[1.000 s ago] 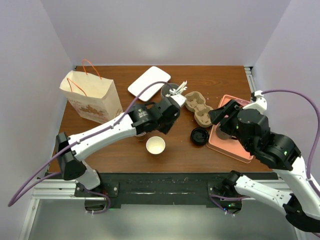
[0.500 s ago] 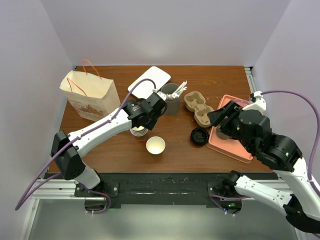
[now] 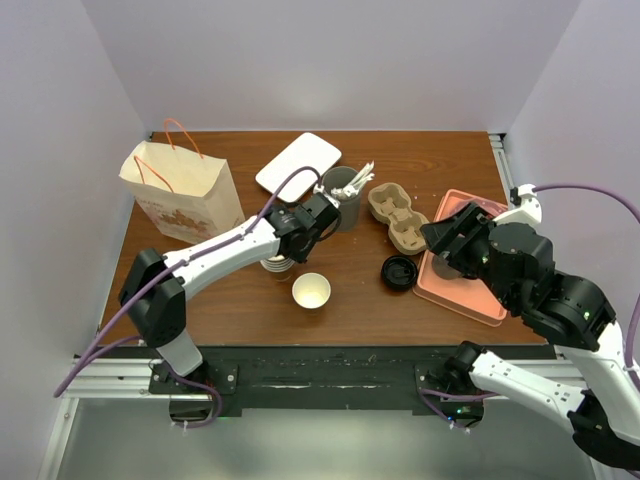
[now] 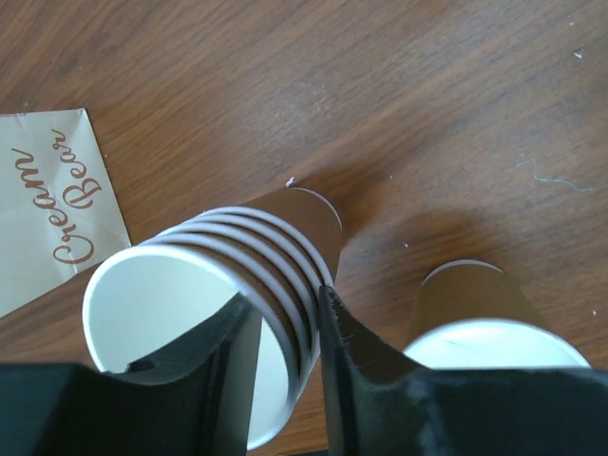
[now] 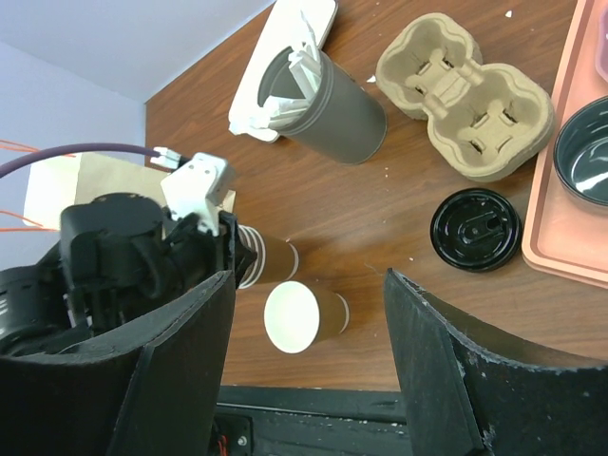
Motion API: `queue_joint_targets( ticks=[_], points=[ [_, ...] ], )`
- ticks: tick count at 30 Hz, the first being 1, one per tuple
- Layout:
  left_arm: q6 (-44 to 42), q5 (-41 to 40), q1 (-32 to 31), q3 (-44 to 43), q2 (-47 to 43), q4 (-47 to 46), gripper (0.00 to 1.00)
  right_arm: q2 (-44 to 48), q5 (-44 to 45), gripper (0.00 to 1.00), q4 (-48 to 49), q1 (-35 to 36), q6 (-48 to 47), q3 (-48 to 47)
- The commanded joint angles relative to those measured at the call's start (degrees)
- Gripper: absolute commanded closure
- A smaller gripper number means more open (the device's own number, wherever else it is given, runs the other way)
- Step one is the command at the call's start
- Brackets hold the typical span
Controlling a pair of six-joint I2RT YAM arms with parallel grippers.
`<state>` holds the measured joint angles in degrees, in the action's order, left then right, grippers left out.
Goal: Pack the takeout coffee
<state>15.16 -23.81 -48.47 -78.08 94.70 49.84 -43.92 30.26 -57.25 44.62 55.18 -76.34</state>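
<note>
My left claw (image 4: 285,309) is closing on the stack (image 4: 275,252) of lidless cream cups. One finger is inside the top cup and one outside, astride the rim wall, not yet pinching it. The stack stands upright on the table (image 3: 240,300). The takeout cup (image 3: 311,291) is just beside the stack, on its near right, upright, open and uncapped. Its black lid (image 3: 400,271) lies flat on the wood further right of the stack, apart from the cup. The bag (image 3: 185,195) stands back-left of the stack, and brown script on it reads "Cream Bear". I can't read any other writing. A grey utensil cup (image 3: 342,190) is back-right of the stack, with a cardboard carrier (image 3: 397,215) beyond it. A pink tray (image 3: 470,295) sits far right of the stack. My right claw (image 5: 309,280) is spread wide, holding nothing, up in the air over the tray's edge.
</note>
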Motion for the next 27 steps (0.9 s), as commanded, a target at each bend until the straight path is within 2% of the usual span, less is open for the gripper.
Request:
queue_joint_targets(
  ticks=[1, 6, 10, 17, 27],
  points=[
    [-2.6, -2.0, 1.1, 0.0, 0.5, -3.2, 0.72, -0.5, 0.7, 0.32, -0.4, -0.1, -1.0, -2.3],
    [-6.5, -6.1, 2.6, 0.4, 1.0, -6.2, 0.80, 0.0, 0.7, 0.32, -0.7, -0.1, -0.9, -1.5],
    [-9.8, -7.3, 4.8, 0.1, 2.8, -9.5, 0.82, 0.0, 0.6, 0.32, -0.8, -0.1, -0.6, -1.4],
    [-14.3, -4.3, 9.4, -3.1, 5.6, -14.0, 0.82, -0.5, 1.1, 0.32, -1.4, -0.1, -1.0, -2.0],
    [-14.1, 1.5, 9.5, -7.3, 7.2, -15.0, 0.80, -3.0, 1.2, 0.31, 0.4, -0.1, -2.6, -2.2]
  ],
)
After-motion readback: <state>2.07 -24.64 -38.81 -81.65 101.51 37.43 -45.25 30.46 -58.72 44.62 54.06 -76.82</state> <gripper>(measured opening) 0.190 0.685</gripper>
